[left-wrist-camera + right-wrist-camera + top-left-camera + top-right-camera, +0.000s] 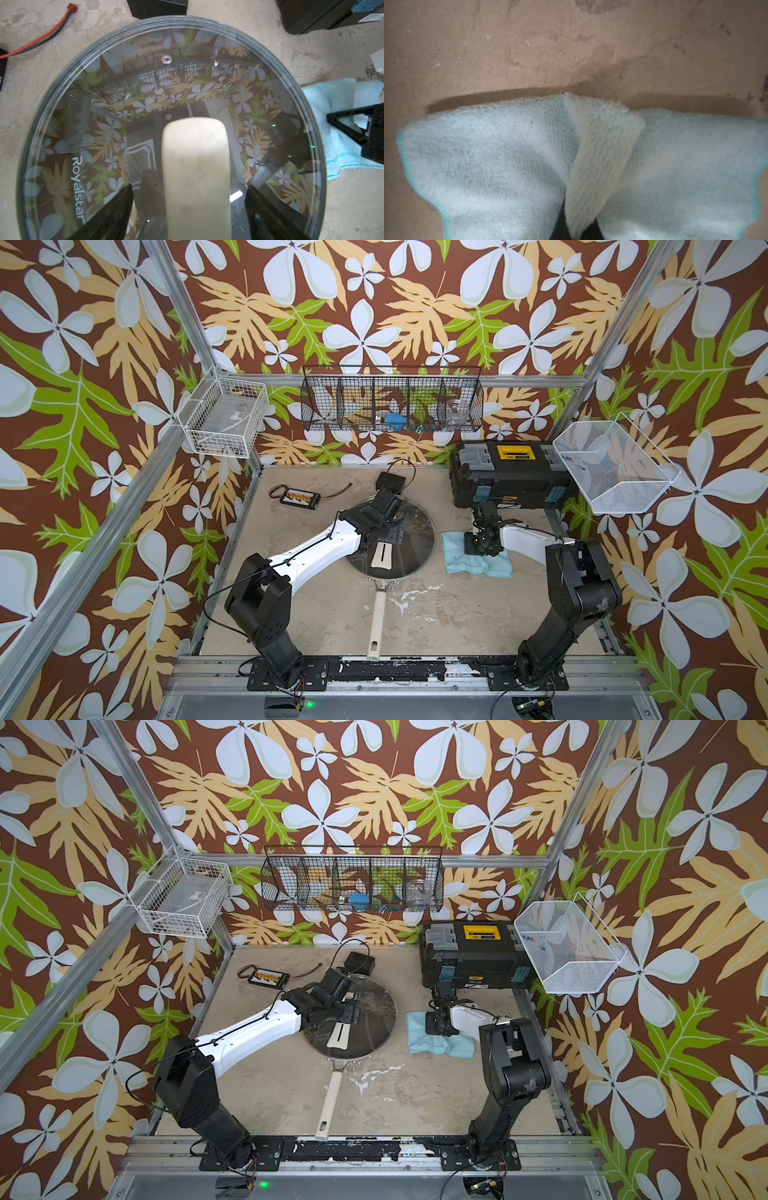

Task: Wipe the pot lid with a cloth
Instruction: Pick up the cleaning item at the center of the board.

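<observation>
Lid (415,545), one only, lies near the middle of the surface (457,614), glass dome up, on top of the single pan (376,622). Only the pan's long cream handle shows, sticking out from under the lid toward the arm bases. The lid's one bar handle (196,166) runs across its middle.

Two arms reach in. The left claw (189,188) hangs over the lid. It is open, with one finger on each side of the bar handle and a gap showing between each finger and the bar. The right claw (576,230) is down on the one cloth (457,562), which lies on the surface just beside the lid, on the right arm's side. This claw is closed, and in the right wrist view a raised fold of the cloth is pinched between its fingers. The rest of the cloth lies spread on the surface.

Beyond the lid, toward the back wall, stands one small black box (390,483) close to the rim. Further out on the left arm's side lies one connector board (300,498), with one red-and-black cable (41,39) between it and the box. One black toolbox (511,477) with a yellow panel stands beyond the cloth, well apart from the lid.

Three wire baskets hang on the walls, all higher than the lid. There is a white basket (224,423) on the left arm's side, a black basket (392,404) with five compartments at the back, and a mesh basket (611,468) on the right arm's side.
</observation>
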Robot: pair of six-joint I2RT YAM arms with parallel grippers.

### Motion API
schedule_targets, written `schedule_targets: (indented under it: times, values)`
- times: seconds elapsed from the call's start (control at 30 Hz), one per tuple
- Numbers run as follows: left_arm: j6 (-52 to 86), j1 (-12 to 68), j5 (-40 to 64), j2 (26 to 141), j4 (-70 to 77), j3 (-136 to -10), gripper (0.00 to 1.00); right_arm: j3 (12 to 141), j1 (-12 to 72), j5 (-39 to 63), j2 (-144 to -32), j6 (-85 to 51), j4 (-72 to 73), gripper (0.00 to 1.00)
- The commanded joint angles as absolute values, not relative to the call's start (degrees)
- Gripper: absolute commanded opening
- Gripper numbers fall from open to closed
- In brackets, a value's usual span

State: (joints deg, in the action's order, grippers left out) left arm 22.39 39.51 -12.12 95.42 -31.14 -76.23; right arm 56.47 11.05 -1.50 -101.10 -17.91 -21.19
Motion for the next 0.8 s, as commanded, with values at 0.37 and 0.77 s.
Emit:
schedule_targets:
  times: [0.37, 0.77]
  values:
    - [20.16, 39.73, -13.64, 96.63, -34.53, -76.41, 0.72, 55.16, 10.99, -2.06, -98.94, -15.81, -28.6, 0.0]
    - [17.49, 40.08, -13.37, 98.79, -37.7, -79.76, 0.52, 55.08, 10.9, -2.89, -97.56, -15.76, -27.99, 0.0]
